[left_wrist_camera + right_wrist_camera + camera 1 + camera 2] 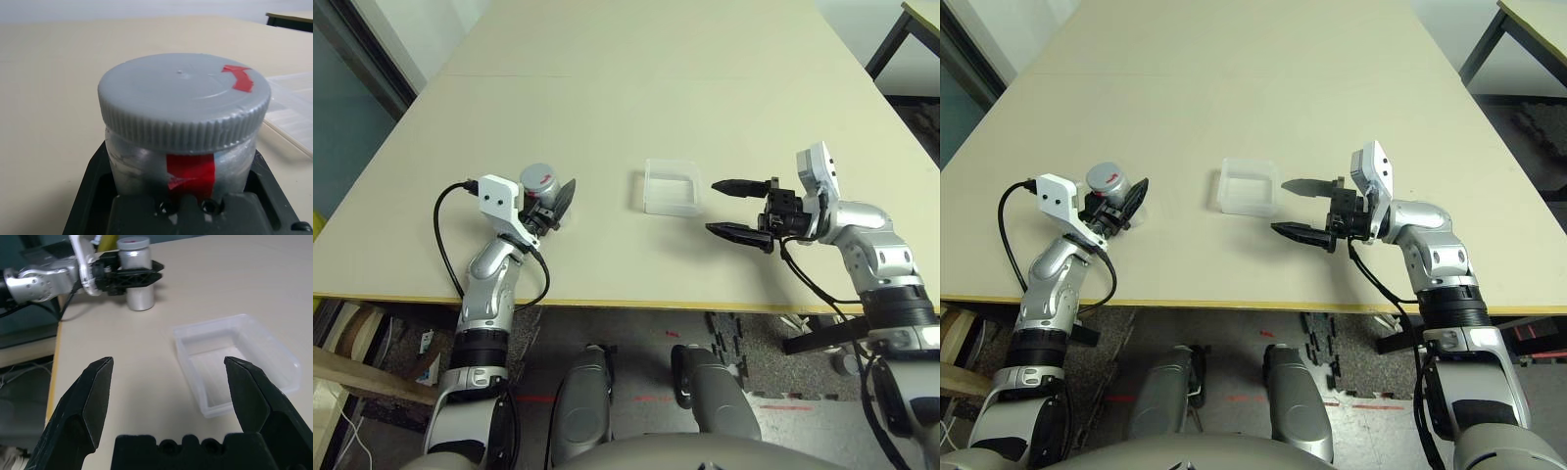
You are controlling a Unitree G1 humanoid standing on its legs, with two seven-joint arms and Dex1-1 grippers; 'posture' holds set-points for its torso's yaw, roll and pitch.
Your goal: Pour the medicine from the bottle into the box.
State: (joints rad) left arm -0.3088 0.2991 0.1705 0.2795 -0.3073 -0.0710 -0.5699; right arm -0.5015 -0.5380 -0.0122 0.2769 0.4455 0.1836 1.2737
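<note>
wide pale table (pixel 636 88) first, running away from the robot with its near edge along the bottom. on it, the two silver arms come in from either side. the right arm (pixel 862 240) reaches inward from the right side, and the right gripper (pixel 732 209) points across the table toward the middle, its two black fingers spread well apart with nothing between them. in the right wrist view those fingers frame the box (pixel 237 362) beyond the tips, apart from it.

that box sits near the middle of the table, clear, shallow, roughly square with rounded corners, open side up and flat on the surface, just beside the right gripper's fingertips but not touching. whether anything lies in it i can't make out.

over on the left, the left arm (pixel 494 264) rises from the near edge, and the left gripper (pixel 558 203) is clamped on the bottle (pixel 540 186). the left wrist view shows it plainly: black pads pressed against the bottle's lower body on both sides. the bottle stands upright, long axis vertical, the grey ribbed cap (pixel 183 100) on top and screwed on, a red mark on the cap and a red stripe (pixel 190 171) down the side facing the wrist. its base looks to be on the table, well apart from the box.
</note>
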